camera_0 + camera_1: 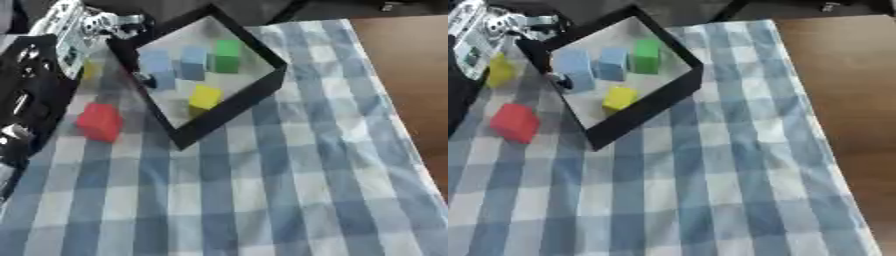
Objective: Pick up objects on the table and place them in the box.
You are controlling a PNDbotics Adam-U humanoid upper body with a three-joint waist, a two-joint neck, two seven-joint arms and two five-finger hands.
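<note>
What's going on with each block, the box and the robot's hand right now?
Black box: open, on the checked cloth.
Green block: inside the box.
Two light blue blocks: inside the box.
Yellow block: inside the box.
Red block: on the cloth, left of the box.
Second yellow block: outside the box, far left.
Left robot hand: at the box's left corner, fingers unclear.

Setting appears to be a test area: checked cloth [262, 190] over wooden desk [411, 70], coloured blocks [206, 96], black box [227, 117].

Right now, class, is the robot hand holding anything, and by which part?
It cannot be told: the left robot hand is at the box's left corner, beside a blue block.
</note>
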